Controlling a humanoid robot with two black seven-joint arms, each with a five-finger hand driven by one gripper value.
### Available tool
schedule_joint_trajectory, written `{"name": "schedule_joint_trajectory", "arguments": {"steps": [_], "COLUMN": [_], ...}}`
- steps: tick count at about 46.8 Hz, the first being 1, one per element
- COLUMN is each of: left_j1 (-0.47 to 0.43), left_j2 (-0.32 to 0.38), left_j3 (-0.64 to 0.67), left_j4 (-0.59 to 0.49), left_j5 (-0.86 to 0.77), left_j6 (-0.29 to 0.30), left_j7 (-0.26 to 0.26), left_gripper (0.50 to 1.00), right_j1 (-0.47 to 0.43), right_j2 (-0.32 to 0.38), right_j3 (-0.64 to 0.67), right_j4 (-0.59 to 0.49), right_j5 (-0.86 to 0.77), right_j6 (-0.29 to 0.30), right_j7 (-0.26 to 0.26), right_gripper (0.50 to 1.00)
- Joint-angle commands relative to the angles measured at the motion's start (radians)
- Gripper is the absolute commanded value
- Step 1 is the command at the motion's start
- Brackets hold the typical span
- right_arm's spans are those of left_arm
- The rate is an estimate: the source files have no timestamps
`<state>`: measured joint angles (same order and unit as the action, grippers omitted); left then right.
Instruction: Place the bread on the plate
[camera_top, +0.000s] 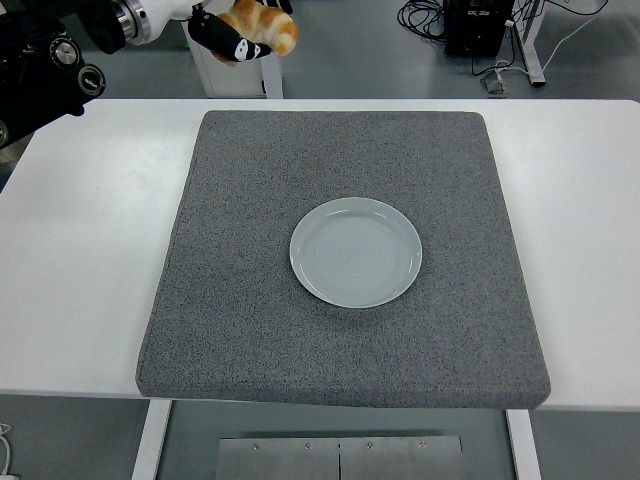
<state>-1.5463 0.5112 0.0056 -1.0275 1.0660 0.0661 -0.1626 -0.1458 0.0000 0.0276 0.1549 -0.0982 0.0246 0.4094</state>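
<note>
A golden-brown piece of bread (262, 28) is held high at the picture's top left, above the table's far edge. My left hand (238, 38) is shut on it, black fingers curled under and around it. The black left arm comes in from the top left corner. An empty pale grey plate (356, 251) lies near the middle of the grey mat (250, 300), well below and to the right of the bread. The right arm does not show.
The grey mat covers most of the white table (80, 280). Behind the table stand a white post (262, 70) and, at the top right, a desk leg with cables (500, 50) on the floor.
</note>
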Motion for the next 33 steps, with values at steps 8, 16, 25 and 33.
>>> {"name": "schedule_joint_trajectory", "arguments": {"steps": [8, 16, 25, 33], "left_j1": [-0.049, -0.057, -0.044, -0.048], "left_j2": [-0.082, -0.207, -0.312, -0.365], "left_j3": [0.004, 0.010, 0.014, 0.096], "left_j4": [0.000, 0.003, 0.006, 0.017], "left_j5": [-0.001, 0.000, 0.017, 0.022], "left_j6": [-0.012, -0.014, -0.014, -0.012], "left_j7": [0.000, -0.003, -0.006, -0.009], "left_gripper": [0.500, 0.500, 0.500, 0.500], "right_j1": [0.000, 0.000, 0.000, 0.000], "right_j2": [0.000, 0.000, 0.000, 0.000], "right_j3": [0.000, 0.000, 0.000, 0.000], "right_j4": [0.000, 0.000, 0.000, 0.000], "right_j5": [0.000, 0.000, 0.000, 0.000], "right_j6": [0.000, 0.000, 0.000, 0.000], "right_j7": [0.000, 0.000, 0.000, 0.000], "right_gripper": [1.000, 1.000, 1.000, 1.000]}}
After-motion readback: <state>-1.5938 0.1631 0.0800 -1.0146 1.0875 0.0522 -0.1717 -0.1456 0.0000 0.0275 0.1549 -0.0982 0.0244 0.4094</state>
